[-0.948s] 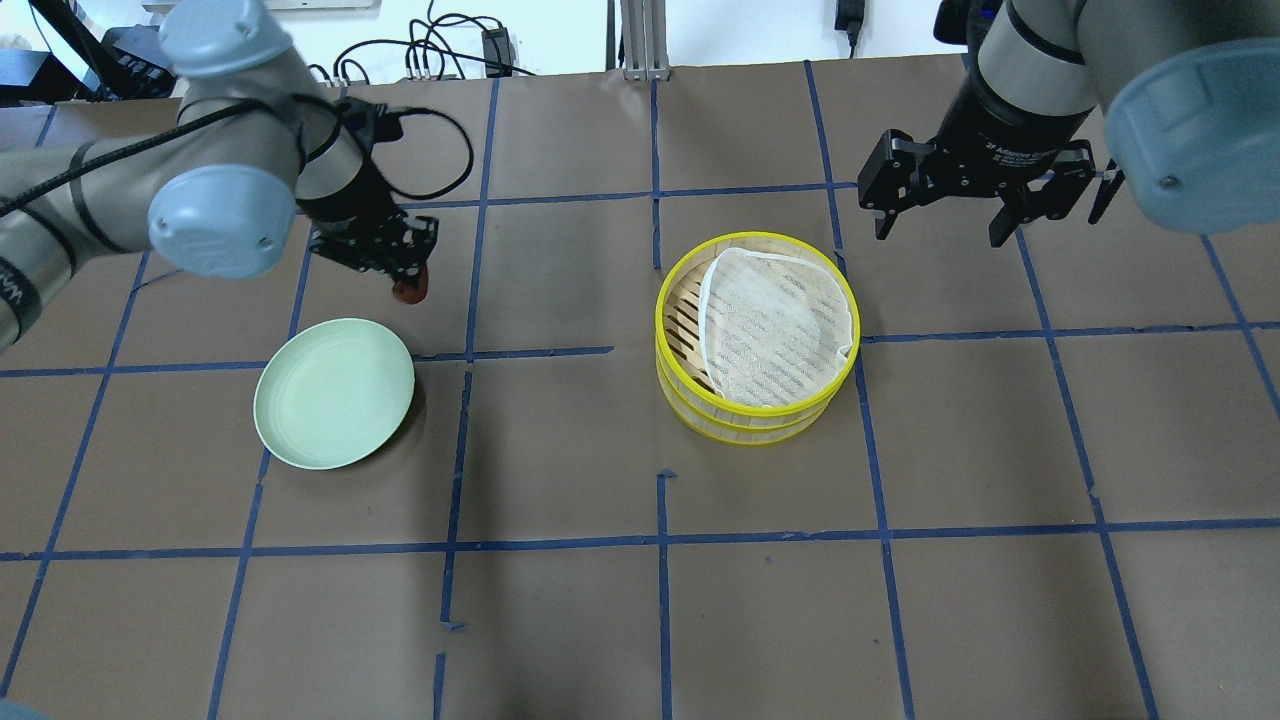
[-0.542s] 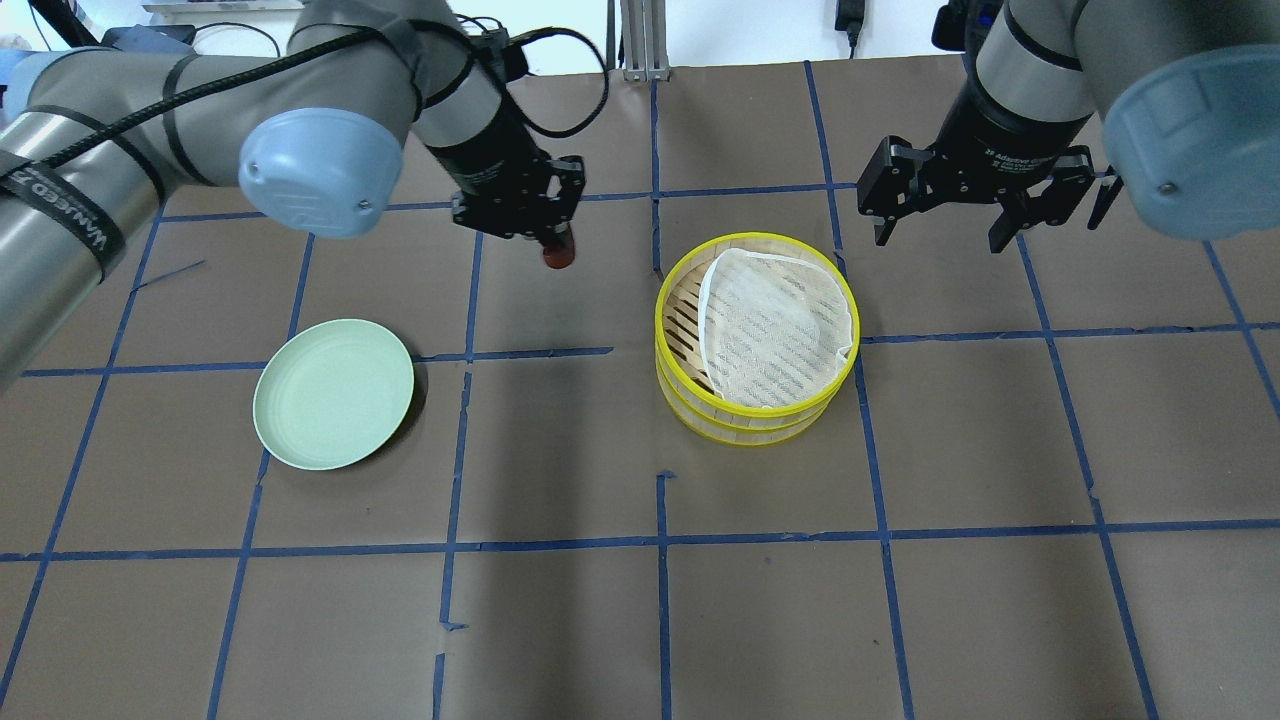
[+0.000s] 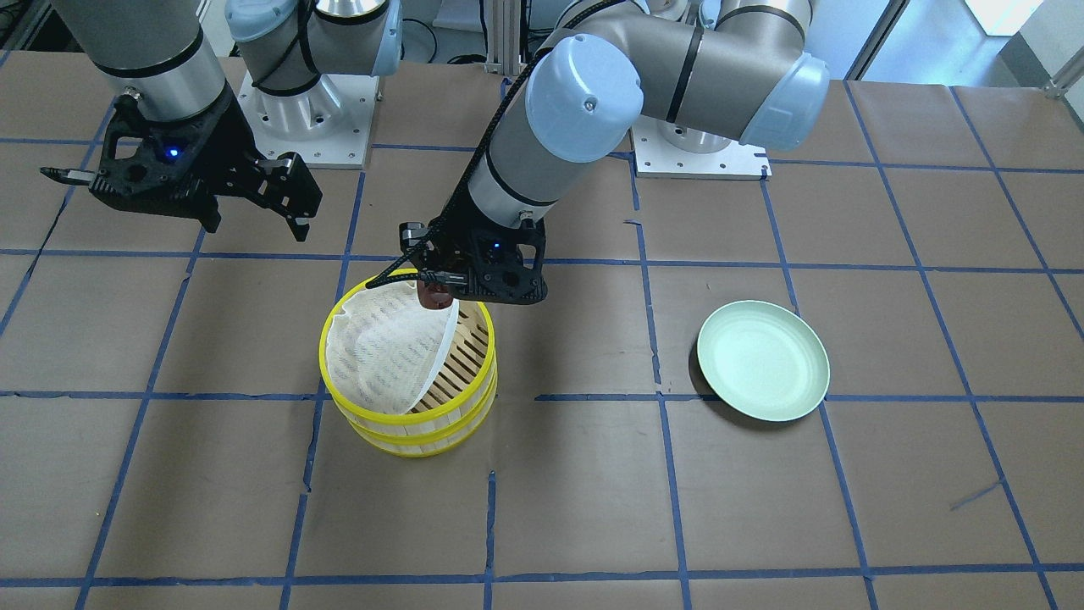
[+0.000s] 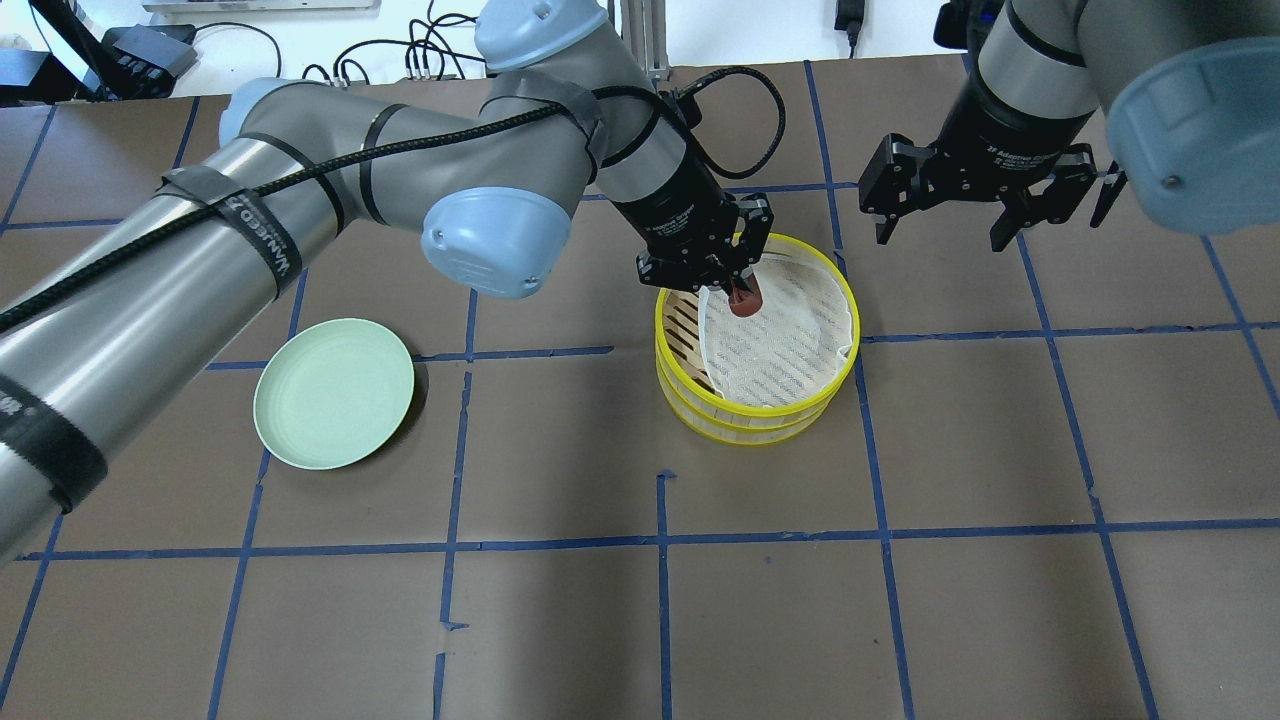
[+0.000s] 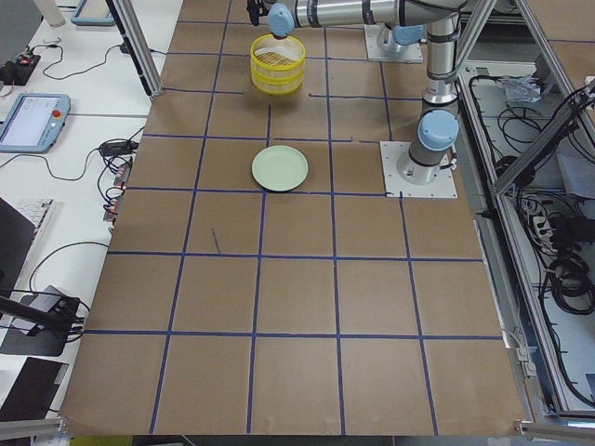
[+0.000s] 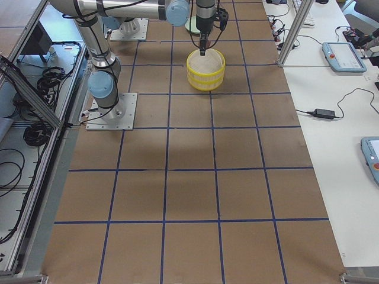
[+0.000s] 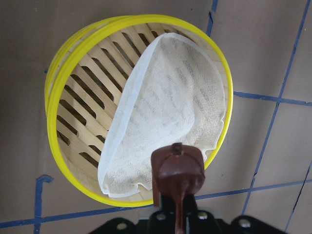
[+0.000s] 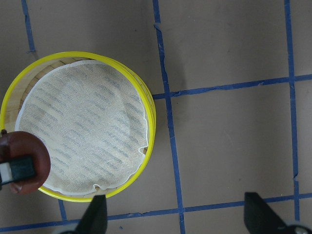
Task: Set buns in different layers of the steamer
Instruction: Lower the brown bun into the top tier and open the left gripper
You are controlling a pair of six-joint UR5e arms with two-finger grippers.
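Observation:
Two bamboo steamer layers with yellow rims are stacked (image 4: 672, 385), a white cloth liner (image 4: 785, 345) in the top one. My left gripper (image 4: 742, 290) is shut on the dark reddish-brown bun (image 4: 745, 300) and holds it above the top layer's far rim. The bun also shows in the front view (image 3: 436, 296), the left wrist view (image 7: 178, 168) and the right wrist view (image 8: 24, 165). My right gripper (image 4: 940, 235) is open and empty, hovering beyond the steamer to its right. The white bun is out of view.
An empty pale green plate (image 4: 333, 392) lies on the brown table to the left of the steamer. Blue tape lines cross the table. The left arm stretches across the table's far left half.
My left arm has swung right with the brown bun, from beside the plate to over the steamer's far rim. The right gripper has stayed in place.

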